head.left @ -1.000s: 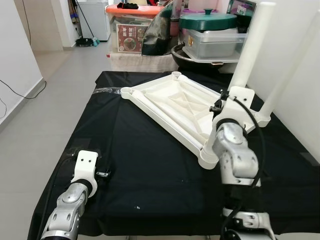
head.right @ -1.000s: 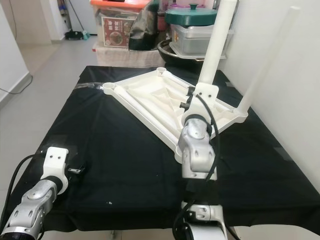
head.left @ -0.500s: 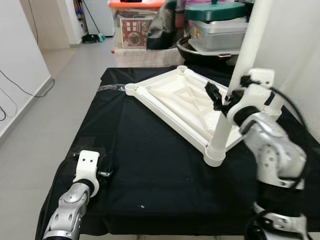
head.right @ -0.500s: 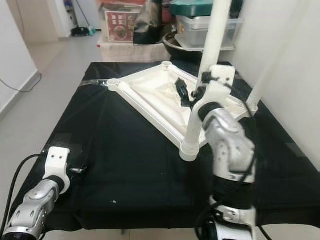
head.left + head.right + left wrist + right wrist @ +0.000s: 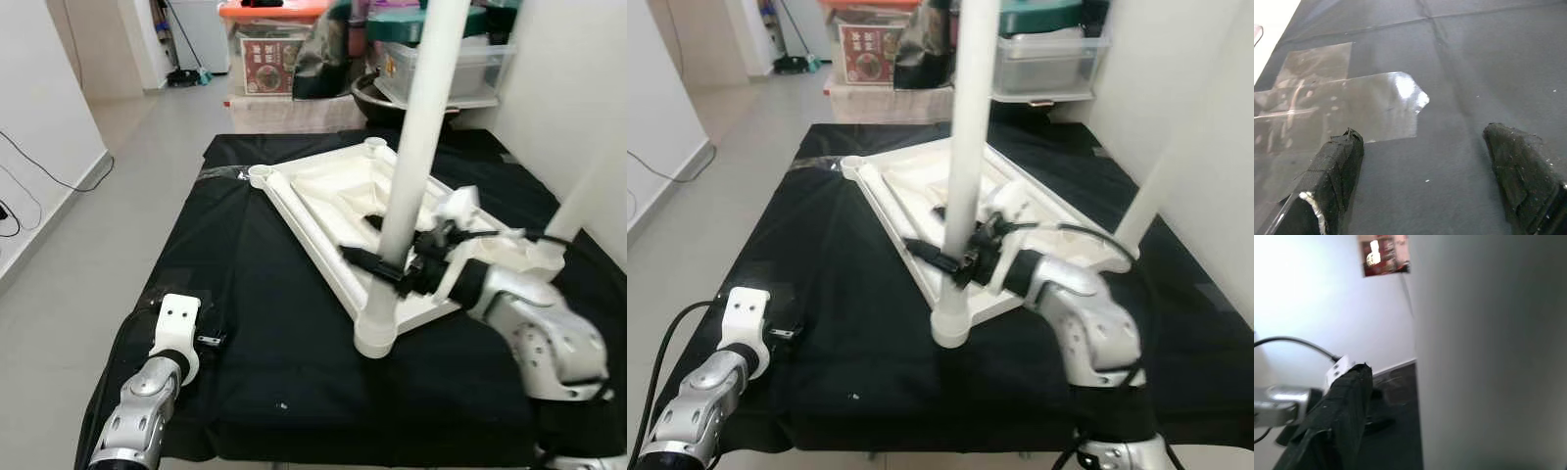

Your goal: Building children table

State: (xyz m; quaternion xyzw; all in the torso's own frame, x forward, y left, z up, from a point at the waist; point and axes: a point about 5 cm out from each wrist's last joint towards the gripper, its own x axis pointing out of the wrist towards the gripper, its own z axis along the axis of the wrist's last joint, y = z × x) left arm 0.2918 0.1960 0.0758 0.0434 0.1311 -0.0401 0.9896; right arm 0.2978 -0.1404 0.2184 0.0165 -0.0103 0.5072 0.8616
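Right gripper (image 5: 387, 269), now moved sideways, is open around the upright white plastic leg (image 5: 416, 147) seated at the inverted white tabletop's (image 5: 323, 201) 6 o'clock corner socket, suggesting final tightening.

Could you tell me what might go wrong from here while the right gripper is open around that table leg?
1. The right gripper is open around the upright white leg low down, so the long part above could lever sideways and slip.
2. The leg's socket is at the upturned tabletop's near corner; pushing could slide the tabletop across the black cloth.
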